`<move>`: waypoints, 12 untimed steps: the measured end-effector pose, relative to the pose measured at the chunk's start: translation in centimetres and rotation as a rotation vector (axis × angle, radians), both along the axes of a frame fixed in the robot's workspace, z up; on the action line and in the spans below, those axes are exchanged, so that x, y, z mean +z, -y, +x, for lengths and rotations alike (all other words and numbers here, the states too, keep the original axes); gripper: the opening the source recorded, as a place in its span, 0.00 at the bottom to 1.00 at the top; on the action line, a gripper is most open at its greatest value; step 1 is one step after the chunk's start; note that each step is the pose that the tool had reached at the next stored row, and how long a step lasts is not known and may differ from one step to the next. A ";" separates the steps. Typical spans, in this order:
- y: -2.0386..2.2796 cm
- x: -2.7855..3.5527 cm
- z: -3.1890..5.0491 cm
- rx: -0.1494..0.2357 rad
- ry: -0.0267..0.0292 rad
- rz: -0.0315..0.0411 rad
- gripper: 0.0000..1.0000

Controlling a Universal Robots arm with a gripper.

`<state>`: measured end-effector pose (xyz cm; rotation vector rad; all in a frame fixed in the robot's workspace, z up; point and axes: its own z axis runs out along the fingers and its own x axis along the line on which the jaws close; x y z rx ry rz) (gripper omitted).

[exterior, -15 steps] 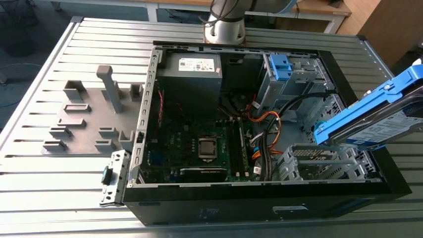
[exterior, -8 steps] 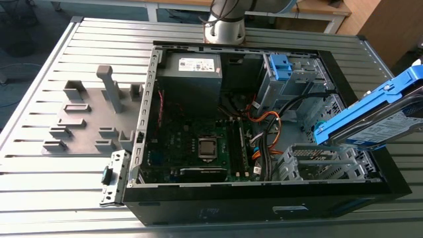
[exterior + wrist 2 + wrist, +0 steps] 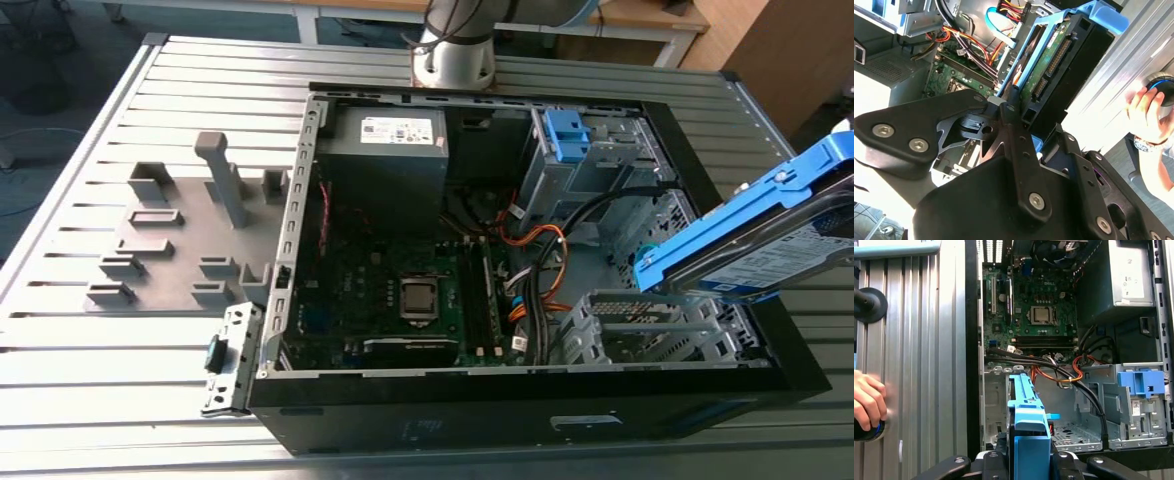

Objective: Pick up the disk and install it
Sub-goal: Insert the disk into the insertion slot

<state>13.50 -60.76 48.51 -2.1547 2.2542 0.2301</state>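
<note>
We see the gripper (image 3: 1024, 120) clamped on the disk (image 3: 1054, 65). In the second wrist view its black fingers (image 3: 1015, 130) press against the bright blue carrier from both sides, with the drive's dark underside and connector edge showing between them. In the first wrist view the carrier's blue edge stands upright between the two finger links of the gripper (image 3: 1029, 452), so the jaws sit closed to the width of the disk (image 3: 1029, 410).

In the exterior view the disk (image 3: 767, 235) is held in the air, tilted, over the edge of the open computer case (image 3: 534, 390) on the exterior view's right. It touches nothing else that we can make out. Below and beside it lies a bare silver drive cage (image 3: 627, 325). Farther back stands a second cage with a blue latch (image 3: 567, 135). The motherboard (image 3: 387, 280) covers part of the case floor. The case rests on a slatted metal table (image 3: 134, 400).

A person's hand (image 3: 1146, 112) rests on a round black knob (image 3: 1163, 86) ringed in blue, on the table beside the case.
</note>
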 end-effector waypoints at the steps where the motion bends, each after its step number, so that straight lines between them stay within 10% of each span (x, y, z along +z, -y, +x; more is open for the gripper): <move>1: 0.00 -0.04 0.00 0.000 0.0000 0.0002 0.36; 12: 0.00 -1.62 0.00 0.000 0.0000 0.0002 0.36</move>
